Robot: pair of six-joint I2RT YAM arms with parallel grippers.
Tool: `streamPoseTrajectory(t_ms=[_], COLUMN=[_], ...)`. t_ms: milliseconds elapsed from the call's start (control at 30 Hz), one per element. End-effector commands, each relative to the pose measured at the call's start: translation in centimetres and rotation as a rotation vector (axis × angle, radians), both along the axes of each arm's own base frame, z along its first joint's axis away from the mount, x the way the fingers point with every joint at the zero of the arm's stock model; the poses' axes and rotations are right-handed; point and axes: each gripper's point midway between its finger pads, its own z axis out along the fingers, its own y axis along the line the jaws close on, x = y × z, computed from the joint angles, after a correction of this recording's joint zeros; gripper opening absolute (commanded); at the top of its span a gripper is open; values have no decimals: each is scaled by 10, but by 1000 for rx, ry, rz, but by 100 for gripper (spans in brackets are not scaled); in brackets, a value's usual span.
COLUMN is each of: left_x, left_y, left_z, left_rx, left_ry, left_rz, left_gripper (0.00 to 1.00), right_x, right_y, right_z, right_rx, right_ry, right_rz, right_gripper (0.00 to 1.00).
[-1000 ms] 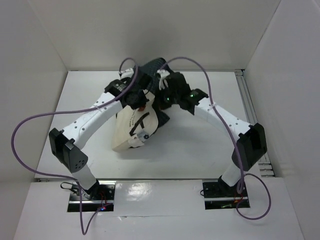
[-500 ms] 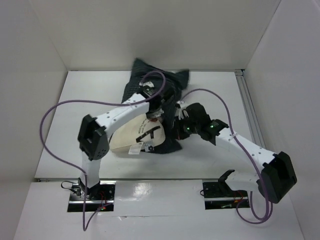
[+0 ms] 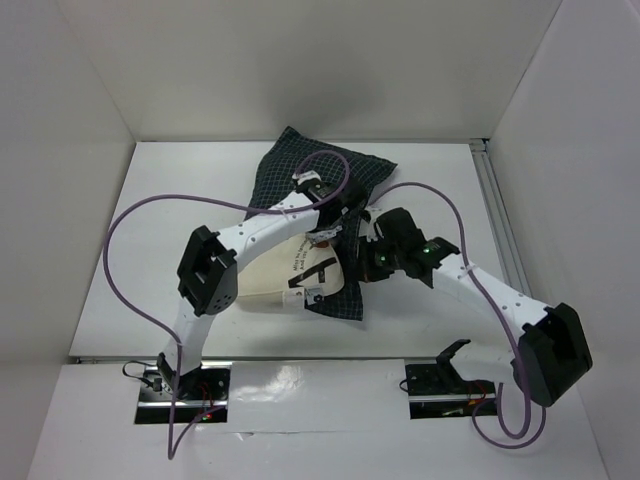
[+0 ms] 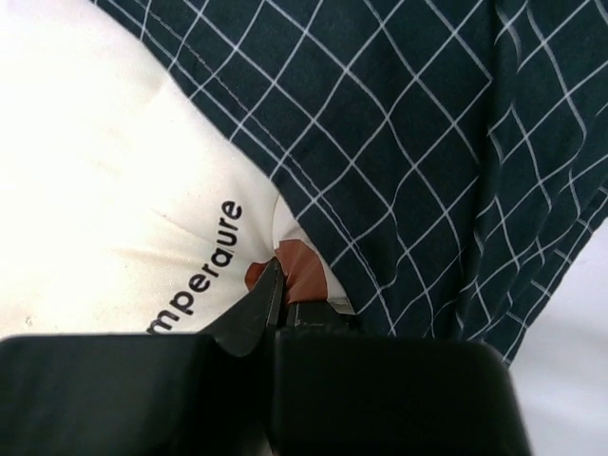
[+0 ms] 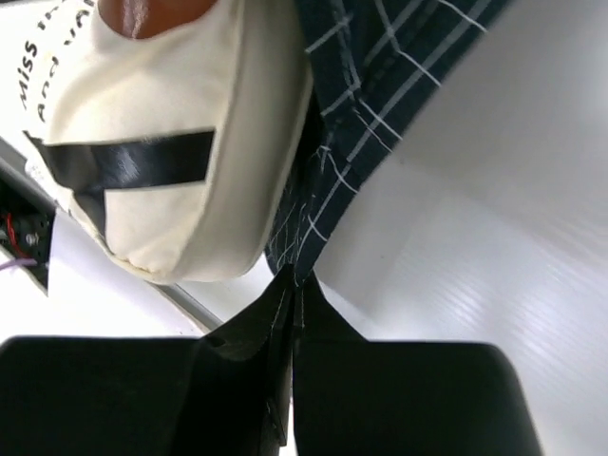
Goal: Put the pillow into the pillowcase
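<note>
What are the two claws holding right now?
Left gripper: closed where the plump cream-white pillow meets the dark checked fabric pillowcase; which it pinches cannot be told.
Right gripper: closed on the pillowcase's edge.

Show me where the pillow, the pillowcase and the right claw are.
pillow (image 3: 268, 278): top view, bare cream end outside the case.
pillowcase (image 4: 408, 142): left wrist view, checked fabric panel.
right claw (image 5: 292, 285): right wrist view, fingertips pinching the pillowcase edge.
</note>
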Motion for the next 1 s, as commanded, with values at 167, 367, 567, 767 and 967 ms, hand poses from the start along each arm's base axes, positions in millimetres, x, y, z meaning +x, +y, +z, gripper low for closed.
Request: streamPoseTrajectory(t_ms=[167,367,567,767,967], left_x=[58,-5,-60,-71,-91], left_y=[-26,-53,15,138,187], left_z=[21,44,91,80,77], left_rx=[1,-9,-7,12,-72], left_ry=[-167,-109,-129,-126,-151], left_rz=[2,-286,-366,-180,-147], left_gripper=[0,60,82,78,96], right_x=[-28,5,38,53,80], right_y=[-47,-68,-72,22,130], right_z=[4,25,79,90,46], right_rx=[-72,-125,-138,-123,-192], right_ry=[63,12,-142,-219,-257], right_rz=[-201,-345,-377,-233,-141], right_gripper=[0,51,77,80,100])
